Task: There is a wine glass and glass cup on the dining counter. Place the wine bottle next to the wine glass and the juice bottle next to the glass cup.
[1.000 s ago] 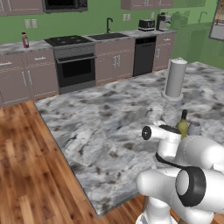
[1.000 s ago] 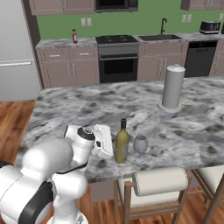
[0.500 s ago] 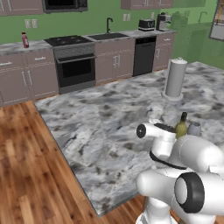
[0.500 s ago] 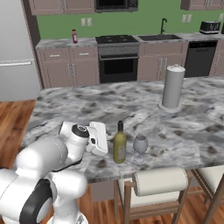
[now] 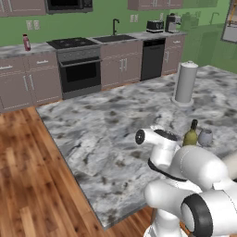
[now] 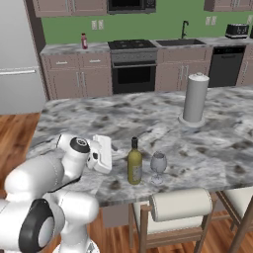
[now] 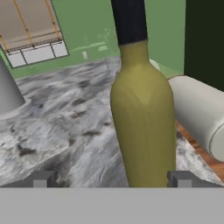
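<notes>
Wine bottle [image 6: 134, 163] stands upright on dining counter [image 6: 148, 118] near its stool-side edge, wine glass [image 6: 158, 165] just beside it. Gripper [image 7: 112, 179] w/ fingers wide apart, backed away from the bottle, not clamped on it. Juice bottle [image 6: 84, 40] well apart, on wall counter [image 6: 64, 48] by the stove [image 6: 133, 64]
</notes>
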